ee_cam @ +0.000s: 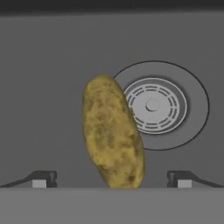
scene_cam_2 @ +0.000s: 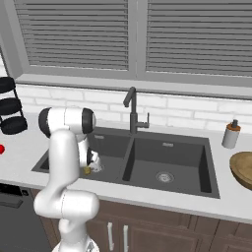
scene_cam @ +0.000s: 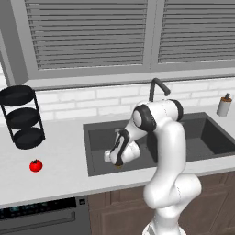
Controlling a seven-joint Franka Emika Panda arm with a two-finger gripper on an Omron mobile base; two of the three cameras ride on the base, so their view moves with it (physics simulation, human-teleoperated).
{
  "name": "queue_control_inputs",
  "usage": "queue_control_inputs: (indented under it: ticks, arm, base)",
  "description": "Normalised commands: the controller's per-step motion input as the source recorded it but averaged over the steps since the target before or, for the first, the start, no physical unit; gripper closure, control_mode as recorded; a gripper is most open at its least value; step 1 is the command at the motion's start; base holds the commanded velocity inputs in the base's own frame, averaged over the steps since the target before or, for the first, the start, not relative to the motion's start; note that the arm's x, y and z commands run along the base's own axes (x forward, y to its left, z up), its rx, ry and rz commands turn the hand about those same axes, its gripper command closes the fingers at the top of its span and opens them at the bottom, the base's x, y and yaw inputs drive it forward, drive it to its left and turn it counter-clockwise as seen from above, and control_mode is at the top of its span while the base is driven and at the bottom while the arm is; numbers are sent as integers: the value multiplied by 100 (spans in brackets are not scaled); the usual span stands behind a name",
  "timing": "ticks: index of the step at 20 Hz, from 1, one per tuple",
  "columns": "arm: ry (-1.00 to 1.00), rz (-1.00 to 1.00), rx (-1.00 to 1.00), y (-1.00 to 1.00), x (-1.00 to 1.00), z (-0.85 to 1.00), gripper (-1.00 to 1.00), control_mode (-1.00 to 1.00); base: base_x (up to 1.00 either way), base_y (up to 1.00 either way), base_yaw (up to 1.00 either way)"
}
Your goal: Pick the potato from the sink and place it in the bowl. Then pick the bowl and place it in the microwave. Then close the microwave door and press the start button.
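The potato (ee_cam: 113, 131), a yellowish-brown oblong lump, lies on the floor of the sink's left basin beside the round metal drain (ee_cam: 153, 105). My gripper (ee_cam: 111, 180) hangs open just above it, one fingertip on each side and the potato between them, untouched. In the base views the hand (scene_cam: 114, 157) reaches down into the left basin of the dark grey sink (scene_cam: 98, 133), and a sliver of potato (scene_cam_2: 86, 171) peeks out under it. The wooden bowl (scene_cam_2: 243, 170) sits on the counter right of the sink (scene_cam_2: 167, 147). The microwave and its door are out of view.
A red tomato (scene_cam: 36, 165) and a black three-tier rack (scene_cam: 20, 117) stand on the counter left of the sink. The dark faucet (scene_cam_2: 132, 110) rises behind the basins' divider. A soap dispenser (scene_cam_2: 230, 134) stands at the back right. An appliance front (scene_cam: 41, 213) sits below the left counter.
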Motion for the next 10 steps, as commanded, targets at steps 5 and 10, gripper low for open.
queue_control_inputs:
  ticks: [5, 10]
  arm:
    - [0, 0, 0, 0, 16, -25, -100, -100]
    - [0, 0, 0, 0, 14, -19, -100, -100]
  base:
    - [0, 0, 0]
    - [0, 0, 0]
